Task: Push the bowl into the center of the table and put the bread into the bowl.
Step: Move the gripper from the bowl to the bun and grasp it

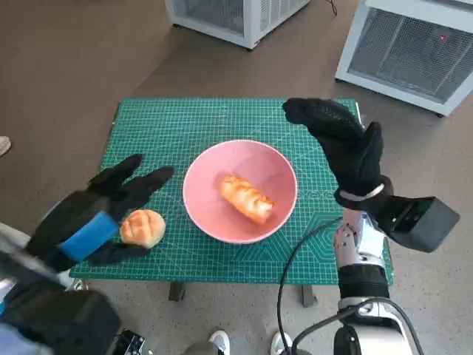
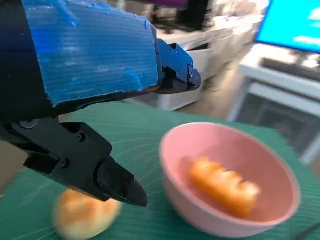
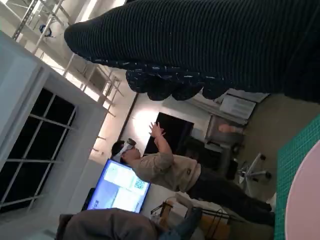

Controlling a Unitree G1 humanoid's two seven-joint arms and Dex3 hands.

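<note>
Green gridded cutting mat covers the counter, on brown floor; white ventilated cabinets behind. Both hands, left hand and right hand, released, fingers spread.

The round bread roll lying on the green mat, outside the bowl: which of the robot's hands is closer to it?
The left. The left hand hovers right beside the round bread roll, fingers open. The right hand is raised beyond the pink bowl, far from it.

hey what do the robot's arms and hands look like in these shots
The left robot hand is black and angular, with blue tape over its back. The right robot hand wears a black knitted glove above a pale forearm carrying a black box and cable.
</note>
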